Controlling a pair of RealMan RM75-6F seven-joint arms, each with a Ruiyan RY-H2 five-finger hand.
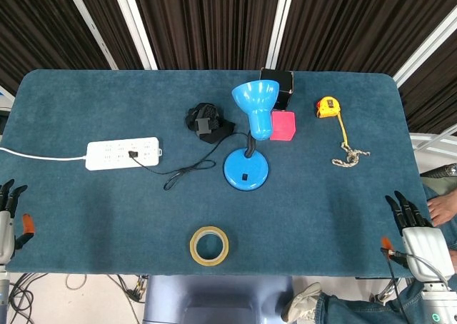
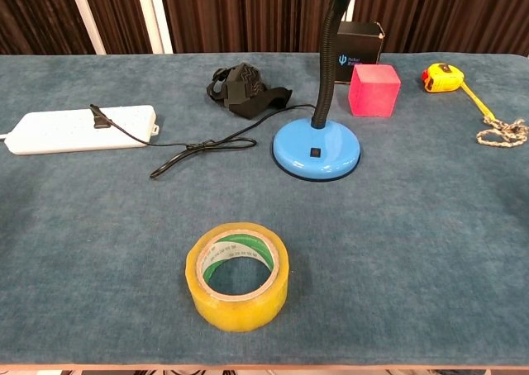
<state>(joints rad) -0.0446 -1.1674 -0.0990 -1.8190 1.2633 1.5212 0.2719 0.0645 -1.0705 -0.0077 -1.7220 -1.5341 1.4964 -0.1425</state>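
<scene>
**Both hands waited at the desk's near corners, holding nothing**

Your right hand sat at the near right corner of the desk, fingers spread wide and empty. Your left hand sat just off the near left corner, fingers also apart and empty. Only the head view showed them.

The thing closest to your right hand was the rope, lying in a small knot near the right edge, well apart from the hand. It ran up to the yellow tape measure near the far right corner. Closest to your left hand was the white power strip on the left side, with a black cord plugged into it.

The roll of yellow tape lay flat by the near edge, in the middle. Farther back stood the blue lamp, with its shade hanging over a pink cube and a black box behind. A black bundle lay to the lamp's left.

Here is what I think could have gone wrong. The lamp was tall and thin, so an arm reaching past it could have knocked it over. The cord lay loose, so a finger could have snagged it and dragged the lamp or strip. The rope could have pulled the tape measure along.
</scene>
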